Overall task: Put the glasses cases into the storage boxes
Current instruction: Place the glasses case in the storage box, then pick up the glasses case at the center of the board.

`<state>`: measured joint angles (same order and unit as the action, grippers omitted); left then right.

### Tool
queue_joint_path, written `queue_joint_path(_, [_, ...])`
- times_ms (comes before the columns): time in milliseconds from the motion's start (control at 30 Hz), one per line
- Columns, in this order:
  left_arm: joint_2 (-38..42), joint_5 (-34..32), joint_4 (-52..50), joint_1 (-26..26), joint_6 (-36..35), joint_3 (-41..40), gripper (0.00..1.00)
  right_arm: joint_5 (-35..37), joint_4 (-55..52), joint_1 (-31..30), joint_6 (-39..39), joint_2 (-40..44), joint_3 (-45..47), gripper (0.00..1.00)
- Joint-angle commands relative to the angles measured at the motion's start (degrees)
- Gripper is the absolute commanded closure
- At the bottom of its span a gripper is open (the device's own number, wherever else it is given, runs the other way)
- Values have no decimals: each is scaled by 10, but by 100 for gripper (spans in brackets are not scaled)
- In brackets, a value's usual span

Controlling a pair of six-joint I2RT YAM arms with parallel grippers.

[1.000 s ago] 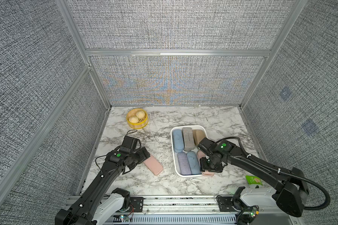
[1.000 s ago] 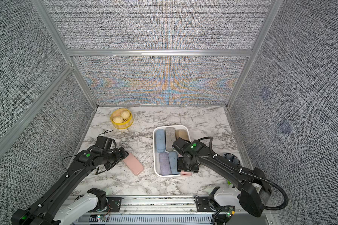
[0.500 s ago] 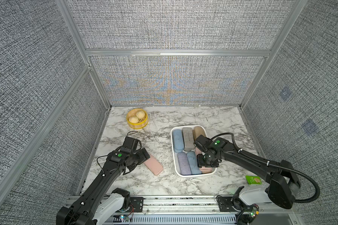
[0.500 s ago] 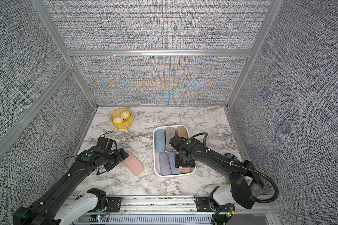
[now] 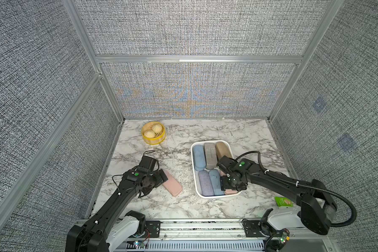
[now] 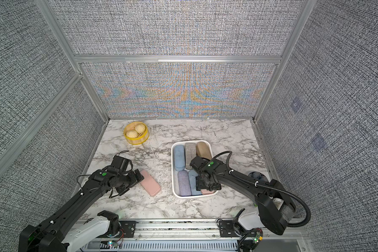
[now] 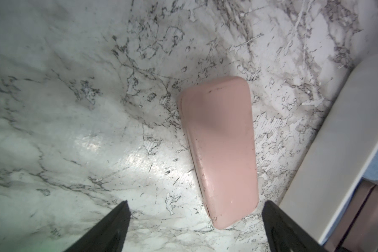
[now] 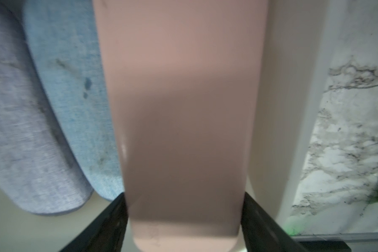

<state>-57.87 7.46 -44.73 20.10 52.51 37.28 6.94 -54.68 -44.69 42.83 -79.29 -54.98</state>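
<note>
Left gripper (image 7: 193,205) hovers with jaws wide apart, a pink case (image 5: 172,183) lying on the table (image 5: 183,209) just ahead. Right gripper (image 8: 184,196) straddles a second pink case (image 8: 179,109) inside the white box (image 5: 192,157), beside a blue case (image 8: 70,98). Whether it's clamped or loose, I can't tell. The green packet (image 5: 283,201) has print too small to read.

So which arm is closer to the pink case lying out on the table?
Left. The left gripper hangs open right at one end of the pink case on the table; the right gripper is off in the white bin, straddling a second pink case.
</note>
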Motion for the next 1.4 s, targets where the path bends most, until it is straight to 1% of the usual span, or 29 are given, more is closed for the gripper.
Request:
queue_joint_path(0, [-9, 10, 26, 0, 0, -5, 2, 25, -45, -5, 16, 14, -16, 18])
queue_joint_path(33, [-13, 16, 32, 1, 0, -7, 1, 28, -54, -6, 18, 19, -38, 17])
queue_joint_path(100, [-28, 24, 47, 7, 5, -9, 1, 43, -79, -11, 24, 32, -55, 16])
queue_joint_path(233, [-57, 21, 64, 32, 21, -4, 1, 67, -117, -35, 44, 62, -85, 15])
queue_joint_path(367, [-90, -1, 76, 56, 38, 12, 1, 77, -135, -73, 60, 87, -117, 15])
queue_joint_path(567, [-146, -12, 80, 63, 46, 46, 1, 97, -144, -130, 87, 82, -146, 16])
queue_joint_path(600, [-154, -14, 82, 65, 49, 49, 1, 99, -143, -136, 90, 79, -147, 16])
queue_joint_path(667, [-171, -14, 83, 66, 55, 52, 6, 103, -136, -145, 96, 75, -147, 16])
queue_joint_path(767, [-200, -20, 78, 66, 51, 67, 11, 101, -127, -155, 106, 72, -140, 16])
queue_joint_path(900, [-228, -34, 79, 70, 53, 78, 13, 98, -122, -164, 111, 77, -131, 16])
queue_joint_path(1067, [-263, -36, 83, 82, 54, 98, 11, 93, -119, -168, 116, 88, -121, 16])
queue_joint_path(1200, [-290, -40, 80, 91, 58, 107, 6, 96, -114, -171, 115, 92, -118, 16])
queue_joint_path(1300, [-298, -42, 79, 97, 63, 107, 7, 96, -112, -171, 115, 93, -118, 16])
queue_joint_path(1367, [-302, -42, 85, 99, 67, 101, 9, 97, -112, -171, 110, 92, -123, 18])
